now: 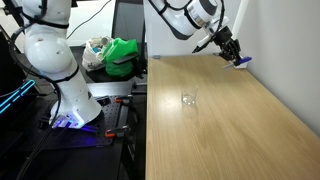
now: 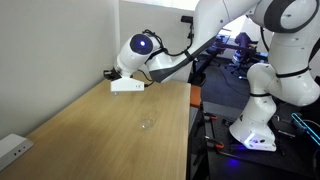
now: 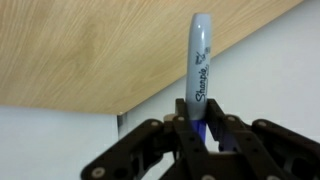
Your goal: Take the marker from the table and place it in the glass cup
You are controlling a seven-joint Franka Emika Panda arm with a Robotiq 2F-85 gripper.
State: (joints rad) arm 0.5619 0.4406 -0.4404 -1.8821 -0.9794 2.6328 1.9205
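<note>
In the wrist view my gripper [image 3: 198, 125] is shut on the marker [image 3: 200, 60], a grey and blue pen that sticks out past the fingers, over the far edge of the table [image 3: 90, 50]. In both exterior views the gripper [image 1: 232, 50] [image 2: 141, 80] is at the far end of the light wood table [image 1: 220, 135] [image 2: 90, 130], next to the wall. The marker shows blue in the gripper in the first exterior view. The glass cup [image 1: 189, 99] [image 2: 147, 123] stands upright near the middle of the table, well apart from the gripper.
A white box [image 2: 12, 150] sits at the table's near corner. A wall runs along one long side. Green and white bags [image 1: 118, 55] and the robot base [image 1: 60, 70] stand off the table.
</note>
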